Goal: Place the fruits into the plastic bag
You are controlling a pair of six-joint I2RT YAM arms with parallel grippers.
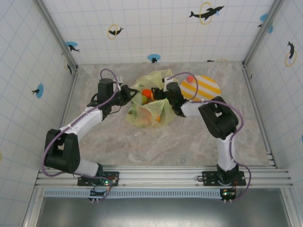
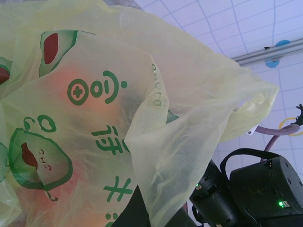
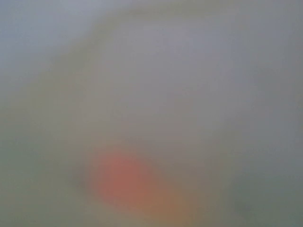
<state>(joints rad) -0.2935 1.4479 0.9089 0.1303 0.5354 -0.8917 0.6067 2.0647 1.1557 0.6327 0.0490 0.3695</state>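
1. Fruits [image 1: 147, 93] show orange and green in the mouth of the plastic bag [image 1: 163, 111], which lies crumpled mid-counter [image 1: 165, 146] between your two arms. More orange glows through the film at its near edge. One red piece [image 1: 190, 79] sits on the striped plate [image 1: 208, 90], just right of the bag, so the job looks nearly but not wholly done.
2. Your left hand [image 1: 127, 93] is at the bag's left rim, seemingly propping the opening. It is closed, but I cannot tell whether it has pinched the film, because its wrist camera sees printed film pressed close. If it is merely resting there, the thin film could slide away and the mouth collapse.
3. Your right hand [image 1: 159, 93] is at or inside the mouth, over the fruit. Its wrist view is a grey blur with orange-red low down, so I cannot tell whether it is grasping a fruit or released. Drawing it out blind risks snagging the film and dragging the bag, spilling round fruits onto the counter.
4. Both hands are near each other across the opening, and the left wrist view has the right arm [image 2: 258, 189] just beyond the film. A careless sideways move could knock them together or tear the film.
5. The bag seems slumped rather than standing, so fruit near the mouth could roll out if you lower the rim.
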